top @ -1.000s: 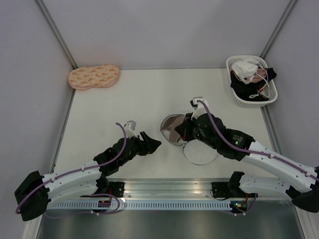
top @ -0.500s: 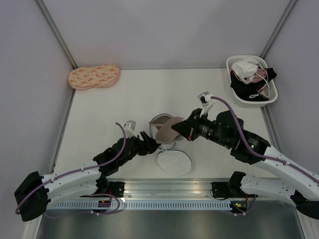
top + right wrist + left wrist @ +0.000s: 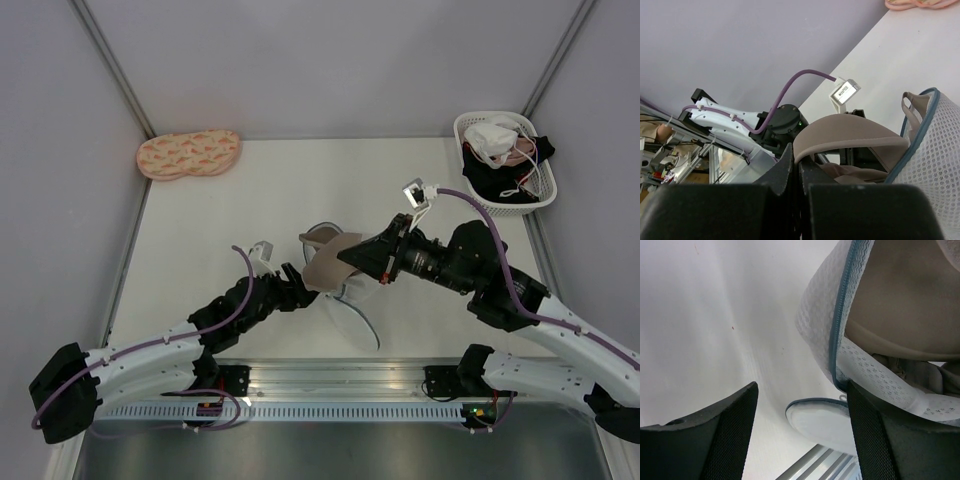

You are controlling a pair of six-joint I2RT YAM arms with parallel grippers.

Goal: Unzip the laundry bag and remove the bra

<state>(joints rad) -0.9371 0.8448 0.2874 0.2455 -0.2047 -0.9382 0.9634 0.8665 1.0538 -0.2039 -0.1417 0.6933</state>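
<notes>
My right gripper (image 3: 354, 261) is shut on the edge of the taupe bra (image 3: 328, 262) and holds a cup lifted above the table. In the right wrist view the jaws (image 3: 801, 153) pinch the cup's rim (image 3: 850, 135). The white mesh laundry bag (image 3: 350, 303) hangs open under the bra, its blue-grey rim trailing toward the near edge, and its mesh also shows in the right wrist view (image 3: 935, 150). My left gripper (image 3: 306, 286) is open right beside the bag's left side. Its view shows the zip edge (image 3: 840, 330), the bra (image 3: 900, 305) inside, and a round bag panel (image 3: 825, 420) between the fingers (image 3: 890, 440).
A peach patterned pad (image 3: 188, 154) lies at the far left. A white lattice basket (image 3: 468, 130) with white and dark garments stands at the far right. An aluminium rail (image 3: 330, 385) runs along the near edge. Grey walls close the sides and back.
My right gripper has risen with the bra cup. The bag's round panel, flat on the table before, now hangs edge-on. My left gripper stayed where it was.
</notes>
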